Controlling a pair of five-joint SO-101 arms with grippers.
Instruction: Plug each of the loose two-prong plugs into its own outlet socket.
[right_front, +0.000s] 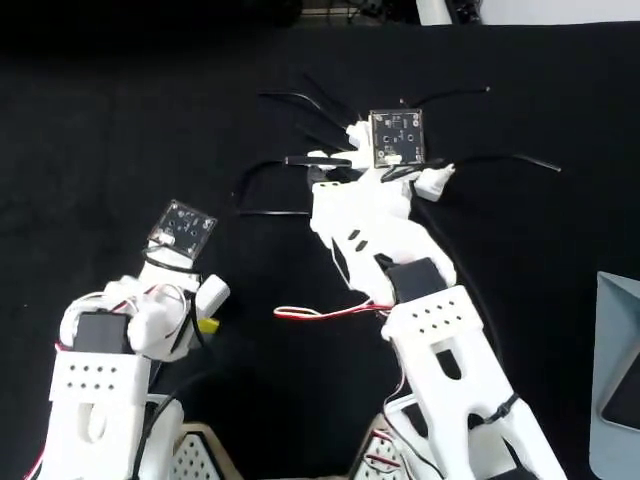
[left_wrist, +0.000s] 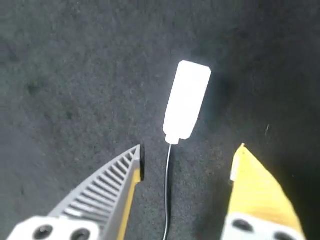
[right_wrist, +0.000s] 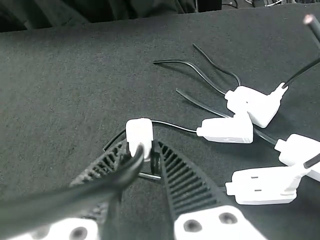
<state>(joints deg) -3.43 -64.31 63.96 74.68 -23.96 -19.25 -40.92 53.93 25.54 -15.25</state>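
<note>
A white outlet socket (left_wrist: 186, 100) lies flat on the black mat, and its thin black cord (left_wrist: 167, 190) runs back between the fingers of my left gripper (left_wrist: 187, 162). That gripper is open and hovers just short of the socket without touching it. My right gripper (right_wrist: 140, 148) is shut on a small white plug (right_wrist: 139, 131) held above the mat, its cord (right_wrist: 172, 125) leading off to one side. A white outlet socket (right_wrist: 262, 186) with two slots lies close by. In the high view, the right arm (right_front: 375, 215) stretches to mid-table.
More white plugs and sockets (right_wrist: 225, 131) (right_wrist: 252, 102) (right_wrist: 300, 150) lie in a cluster beyond the right gripper, with black cords (right_front: 300, 100) splayed over the mat. A grey tray (right_front: 615, 370) sits at the right edge. The left arm (right_front: 130, 330) stays near the front left.
</note>
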